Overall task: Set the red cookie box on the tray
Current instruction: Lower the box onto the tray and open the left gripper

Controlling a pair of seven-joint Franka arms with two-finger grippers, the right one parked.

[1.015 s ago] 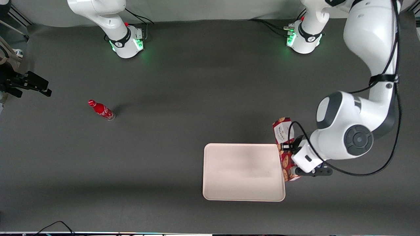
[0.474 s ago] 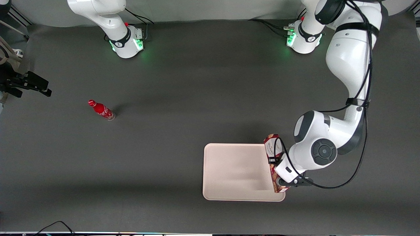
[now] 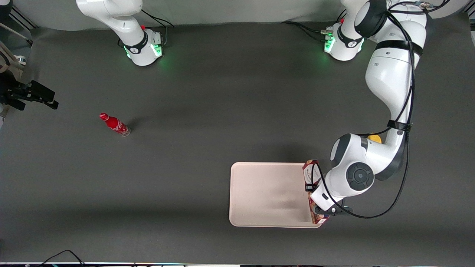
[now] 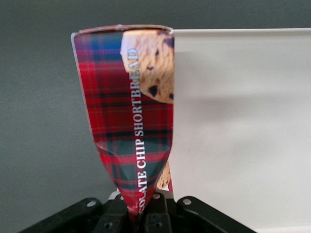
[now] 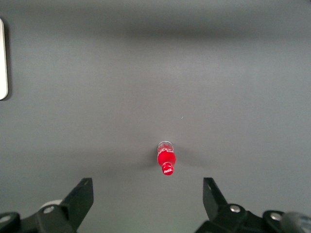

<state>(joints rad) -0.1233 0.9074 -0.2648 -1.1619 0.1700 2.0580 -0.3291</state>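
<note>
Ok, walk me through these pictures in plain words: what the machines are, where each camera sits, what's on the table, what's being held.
Two white robot arms stand on a dark table. One picture looks down from the front; the other two come from cameras on each arm's wrist. The working arm's gripper is shut on the red cookie box, pinching it between its fingers and holding it over the edge of the tray nearest that arm. It is not clear whether the box touches the tray. A small red bottle stands toward the parked arm's end, also seen from that arm's wrist.
</note>
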